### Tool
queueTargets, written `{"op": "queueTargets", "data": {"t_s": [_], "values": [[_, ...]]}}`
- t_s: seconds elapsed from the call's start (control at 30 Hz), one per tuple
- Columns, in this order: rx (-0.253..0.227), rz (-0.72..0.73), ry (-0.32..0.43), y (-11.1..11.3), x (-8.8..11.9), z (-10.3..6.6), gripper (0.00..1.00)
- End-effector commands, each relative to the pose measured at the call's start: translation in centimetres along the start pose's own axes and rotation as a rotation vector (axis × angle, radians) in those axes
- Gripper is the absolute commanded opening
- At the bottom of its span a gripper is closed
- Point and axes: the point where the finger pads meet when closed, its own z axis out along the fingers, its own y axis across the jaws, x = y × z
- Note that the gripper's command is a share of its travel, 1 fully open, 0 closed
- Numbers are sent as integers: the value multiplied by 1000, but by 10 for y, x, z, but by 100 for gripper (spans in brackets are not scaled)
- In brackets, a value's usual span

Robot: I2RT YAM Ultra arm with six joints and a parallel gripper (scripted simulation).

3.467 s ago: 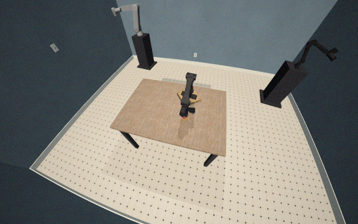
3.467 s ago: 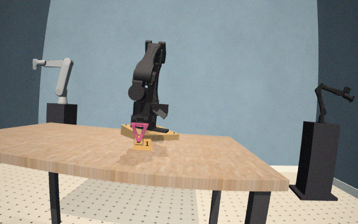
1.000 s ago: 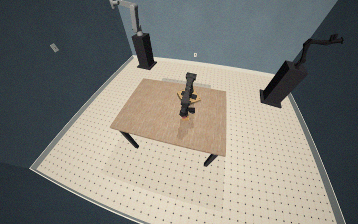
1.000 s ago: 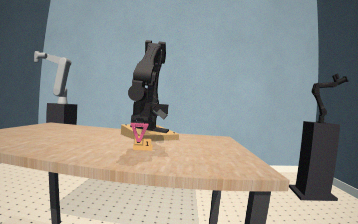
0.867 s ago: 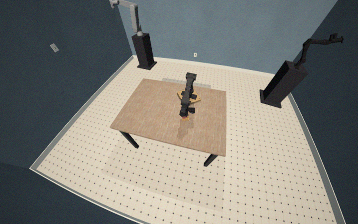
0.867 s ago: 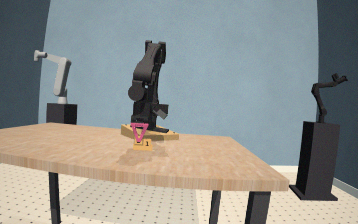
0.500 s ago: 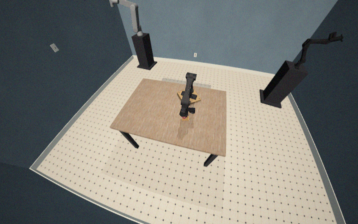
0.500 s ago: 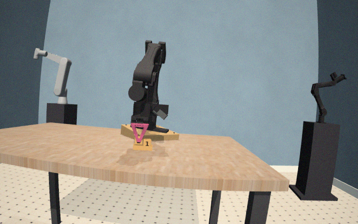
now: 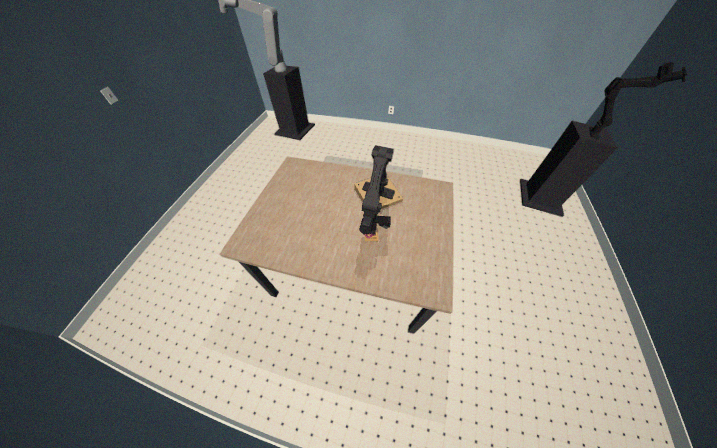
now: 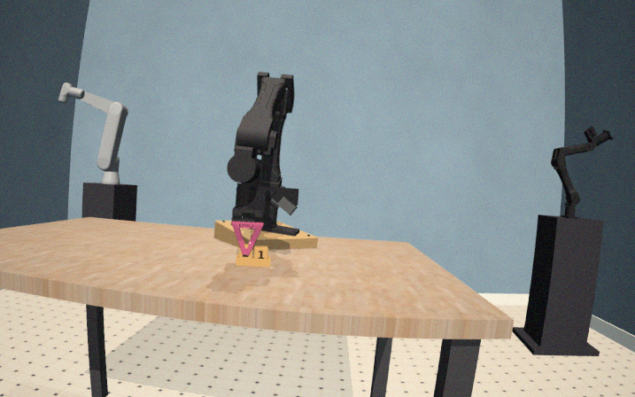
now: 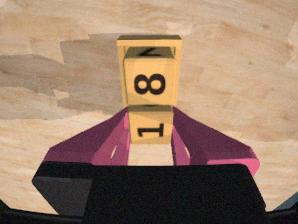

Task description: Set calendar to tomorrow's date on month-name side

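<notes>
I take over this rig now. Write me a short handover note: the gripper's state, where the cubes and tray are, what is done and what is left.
Gripper: shut on the near cube, whose top shows 1, pink fingers on either side.
Far cube: in the tray in line with the near one; its top shows 8.
Tray: on the table, in front of the arm's base; it looks flat.
Front face: the exterior view shows a 1 on one cube; the gripper hides the other digit, and the month's name cannot be read.
Done: one cube gripped. No date change can be confirmed.
Left: set tomorrow's date on the month side, both digits upright, cubes flat side by side, then release.
</notes>
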Motion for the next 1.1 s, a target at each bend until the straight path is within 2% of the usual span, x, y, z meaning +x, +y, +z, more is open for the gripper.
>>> {"op": "queueTargets", "data": {"t_s": [0.0,0.1,0.13,0.33,1.07], "values": [[-17,-4,-9,6,-5,6,26],[-15,-5,-9,4,-5,4,26],[1,-6,-6,-2,-4,1,26],[-13,-3,-8,2,-4,6,26],[-13,-1,-8,2,-3,6,26]]}}
